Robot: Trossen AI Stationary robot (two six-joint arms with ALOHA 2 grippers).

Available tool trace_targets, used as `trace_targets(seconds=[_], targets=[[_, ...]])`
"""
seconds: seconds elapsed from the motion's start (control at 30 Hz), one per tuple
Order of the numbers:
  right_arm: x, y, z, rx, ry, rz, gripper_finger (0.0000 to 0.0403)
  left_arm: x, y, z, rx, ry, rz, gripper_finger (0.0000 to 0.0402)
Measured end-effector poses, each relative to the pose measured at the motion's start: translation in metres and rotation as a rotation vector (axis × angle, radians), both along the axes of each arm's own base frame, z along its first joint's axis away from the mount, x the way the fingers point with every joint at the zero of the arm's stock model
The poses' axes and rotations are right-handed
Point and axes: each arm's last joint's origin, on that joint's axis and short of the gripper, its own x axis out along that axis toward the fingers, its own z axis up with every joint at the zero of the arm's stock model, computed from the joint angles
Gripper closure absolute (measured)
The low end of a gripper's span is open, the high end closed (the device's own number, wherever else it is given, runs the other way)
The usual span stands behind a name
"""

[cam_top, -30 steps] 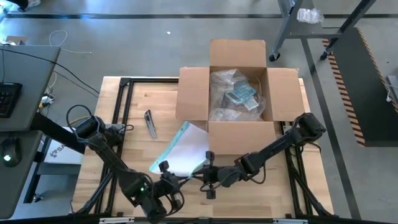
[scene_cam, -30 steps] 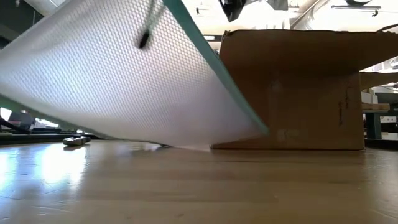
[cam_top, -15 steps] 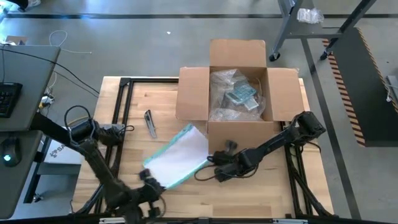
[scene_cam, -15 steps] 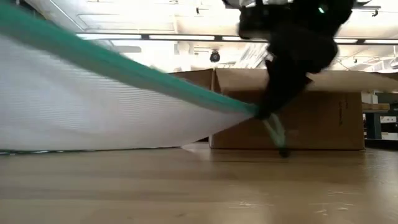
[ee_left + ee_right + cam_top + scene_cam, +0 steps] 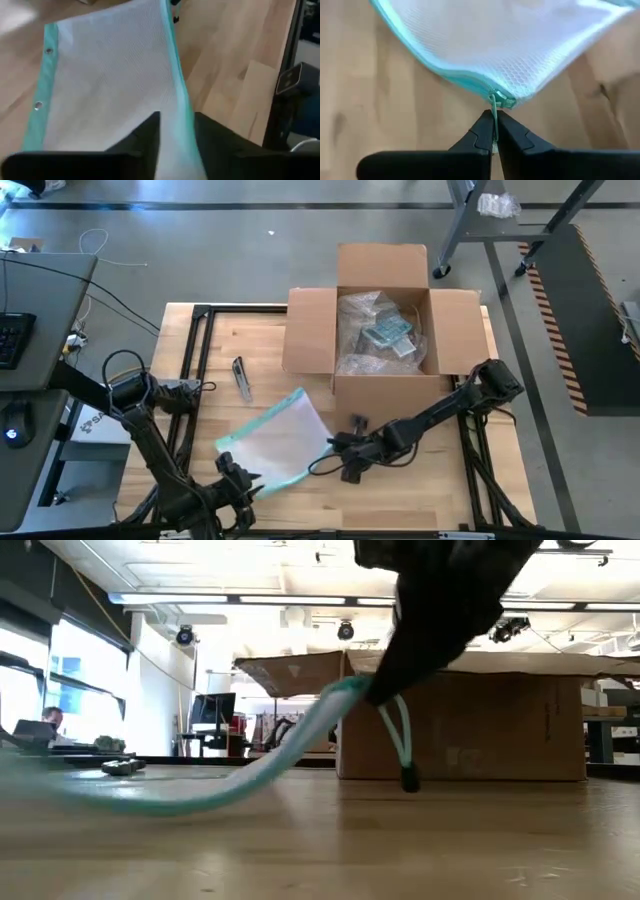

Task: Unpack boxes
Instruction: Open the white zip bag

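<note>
The brown cardboard box [image 5: 310, 330] [image 5: 470, 725] stands open at the table's far right, flaps spread, bubble wrap and small items inside. A flat clear pouch [image 5: 275, 440] [image 5: 105, 85] [image 5: 510, 45] with a teal edge lies in front of it, between both grippers. My left gripper [image 5: 235, 482] [image 5: 177, 120] is at the pouch's near left corner, partly open. My right gripper [image 5: 335, 450] [image 5: 494, 116] is at its right corner, shut on the zipper pull. In the low view the pouch [image 5: 280, 755] sags from the right gripper onto the table. My left gripper has the pouch's teal edge [image 5: 175, 100] between its two fingers [image 5: 145, 135], slanting down from the table's near side. The pouch spreads away from the fingers over the wood. My right gripper pinches the zipper pull [image 5: 493, 104] at the pouch's corner between its fingertips [image 5: 482, 131], from the table's right side. That corner [image 5: 350, 690] is raised off the table, and a teal cord loop [image 5: 400, 740] hangs below it.
A small hand tool [image 5: 240, 378] [image 5: 120, 767] lies left of the box. Black frame rails [image 5: 200, 350] run along the table's left and far sides. A desk with a keyboard [image 5: 12, 340] stands left of the table. A person [image 5: 45, 720] sits far off.
My left gripper has moved toward the table's left and near edge, drawing the pouch with it. The pouch, held up and steeply tilted a second ago, has come down, turned and now lies low over the table, away from the box. My right gripper has kept its hold.
</note>
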Motion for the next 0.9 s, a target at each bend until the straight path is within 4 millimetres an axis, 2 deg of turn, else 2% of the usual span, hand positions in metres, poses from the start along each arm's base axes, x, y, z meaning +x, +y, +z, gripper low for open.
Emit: trace_targets(seconds=[0.1,0.23,0.33,0.43,0.5,0.6,0.77,0.9], targets=[[0.007,0.003,0.011,0.023,-0.048,0.019,0.0403,-0.003,0.003,0.011,0.007,0.078,-0.049,0.0237],[0.022,0.009,0.041,0.071,-0.158,0.077,0.0403,-0.013,0.026,0.042,0.032,0.175,0.016,0.0223],[0.034,0.007,0.064,0.072,-0.270,0.019,0.0403,-0.009,0.034,0.055,0.152,0.015,0.001,0.0230],[0.043,0.004,0.082,0.057,-0.379,0.017,0.0403,0.005,0.033,0.060,0.330,-0.195,-0.016,0.0238],[0.046,0.002,0.087,0.057,-0.398,0.023,0.0403,0.018,0.032,0.056,0.399,-0.268,0.000,0.0240],[0.046,0.001,0.086,0.052,-0.387,0.034,0.0403,0.036,0.035,0.044,0.452,-0.280,0.025,0.0240],[0.044,0.002,0.083,0.052,-0.348,0.040,0.0403,0.063,0.042,0.028,0.446,-0.276,0.101,0.0239],[0.042,0.003,0.082,0.041,-0.334,0.040,0.0403,0.074,0.042,0.019,0.419,-0.259,0.115,0.0239]])
